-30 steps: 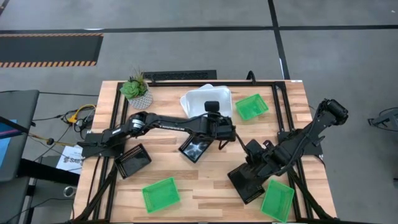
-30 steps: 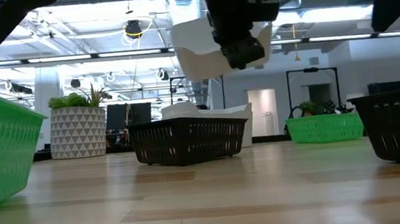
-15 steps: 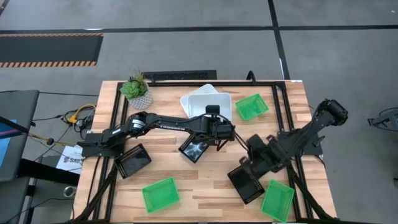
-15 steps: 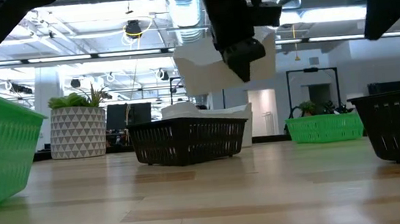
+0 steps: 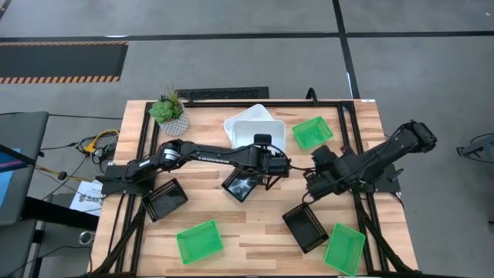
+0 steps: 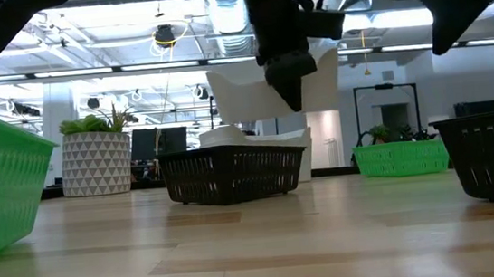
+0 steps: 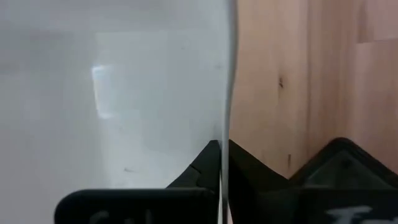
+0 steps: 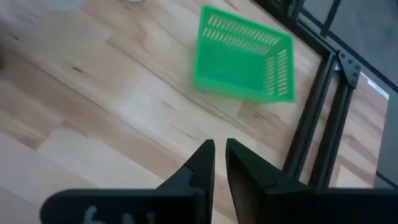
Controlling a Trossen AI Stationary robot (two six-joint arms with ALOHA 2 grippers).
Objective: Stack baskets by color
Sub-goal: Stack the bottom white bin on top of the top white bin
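White basket [image 6: 265,89] hangs pinched in my left gripper [image 5: 266,148], above the white baskets [image 5: 241,123] stacked near the desk's [image 5: 255,224] far edge. My right gripper [image 8: 219,163] is closed, empty, mid-desk. I read TROSSEN on my left arm.

We see even, bright overhead light, ceiling lamps [image 6: 85,56] glaring in the low view, soft shadows, and both wrist views blurred.
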